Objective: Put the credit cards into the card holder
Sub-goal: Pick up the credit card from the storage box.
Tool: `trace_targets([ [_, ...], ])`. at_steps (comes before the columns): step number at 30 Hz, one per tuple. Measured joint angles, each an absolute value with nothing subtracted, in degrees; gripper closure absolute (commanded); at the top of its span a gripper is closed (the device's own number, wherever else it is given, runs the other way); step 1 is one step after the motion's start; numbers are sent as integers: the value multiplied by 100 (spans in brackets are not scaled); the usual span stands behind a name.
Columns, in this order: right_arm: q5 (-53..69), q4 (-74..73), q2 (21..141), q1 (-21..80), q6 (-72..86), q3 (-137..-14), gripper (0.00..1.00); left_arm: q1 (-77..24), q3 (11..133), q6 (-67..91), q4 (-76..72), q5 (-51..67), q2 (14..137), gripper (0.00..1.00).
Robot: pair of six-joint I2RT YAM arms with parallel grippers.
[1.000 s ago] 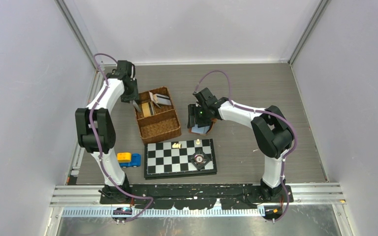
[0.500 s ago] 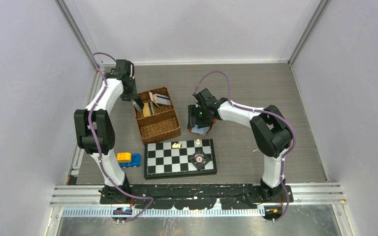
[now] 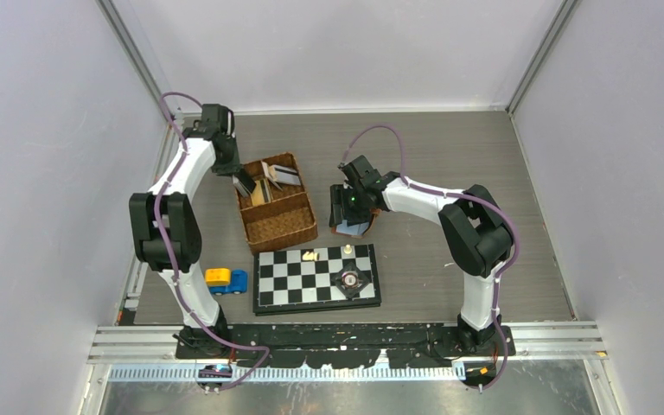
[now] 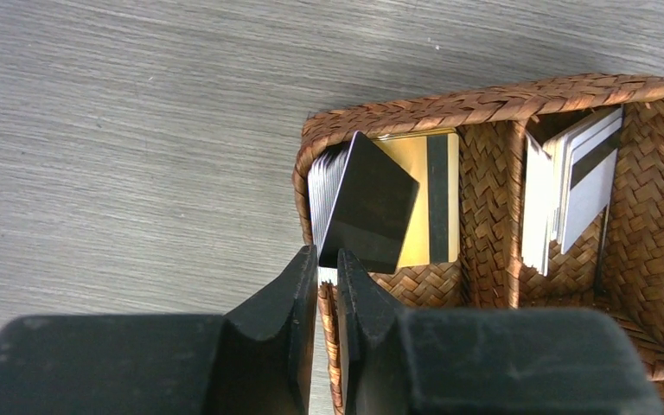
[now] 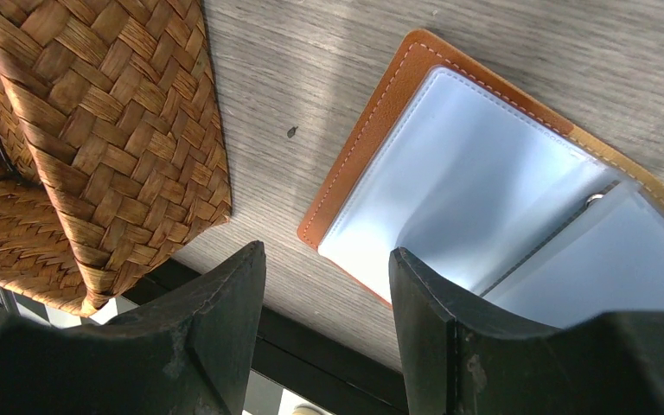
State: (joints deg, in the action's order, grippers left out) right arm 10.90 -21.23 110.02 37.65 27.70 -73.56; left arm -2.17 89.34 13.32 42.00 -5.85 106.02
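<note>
L fingers [image 4: 327, 252] are hanging over the far-left compartment of the wicker basket [image 4: 484, 99], nearly pressed together, only a thin slit showing. Dark card [image 4: 372, 203] is tilting up out of the stack there, its lower corner right at the tips. Can't tell if it's actually pinched. Gold card [image 4: 411, 164] w/ a dark stripe is lying behind it, white edges stacked alongside. More credit cards [image 4: 571, 190], pale grey/white, are standing in the next compartment over.

R fingers [image 5: 327, 259] are spread wide, gripping nothing, hovering over the near corner of the card holder [image 5: 484, 173]. Holder is lying open on the bench [image 3: 450, 156], pale sleeves facing up, just beside the basket, not touching it. Chessboard [image 3: 316, 277] is sitting nearer the arm bases.
</note>
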Motion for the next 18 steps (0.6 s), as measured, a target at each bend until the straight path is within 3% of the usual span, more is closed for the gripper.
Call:
trace_targets([
  [6, 1094, -2123, 11004, 3765, 2770, -7356, 41, -178, 8932, 1474, 4163, -355, 10602, 100],
  [18, 1107, -2117, 11041, 3765, 2766, -7354, 40, -137, 8414, 1643, 3793, 255, 10274, 100],
])
